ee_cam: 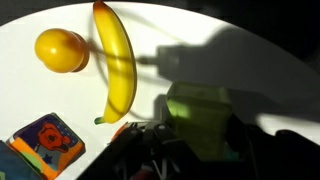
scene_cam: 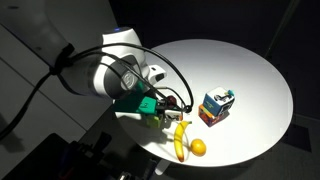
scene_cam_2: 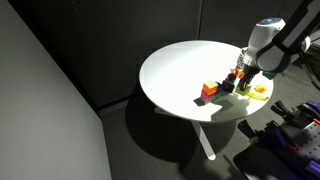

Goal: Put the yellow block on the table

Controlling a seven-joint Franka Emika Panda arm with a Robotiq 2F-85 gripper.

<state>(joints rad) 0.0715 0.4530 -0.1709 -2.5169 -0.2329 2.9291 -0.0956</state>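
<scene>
The yellow block [ee_cam: 195,120], pale and greenish, sits between my gripper's [ee_cam: 190,150] fingers in the wrist view, in shadow. The gripper is shut on it. In both exterior views the gripper [scene_cam: 162,110] [scene_cam_2: 243,82] hangs low over the round white table [scene_cam: 250,60] [scene_cam_2: 170,70], near its edge on the robot's side. The block itself is small but visible in the exterior views. I cannot tell whether the block touches the tabletop.
A banana [ee_cam: 118,60] [scene_cam: 181,140] and an orange fruit [ee_cam: 60,50] [scene_cam: 198,147] lie close beside the gripper. A stack of coloured blocks [scene_cam: 215,105] [scene_cam_2: 209,90] stands nearby; a red and blue block [ee_cam: 45,142] shows in the wrist view.
</scene>
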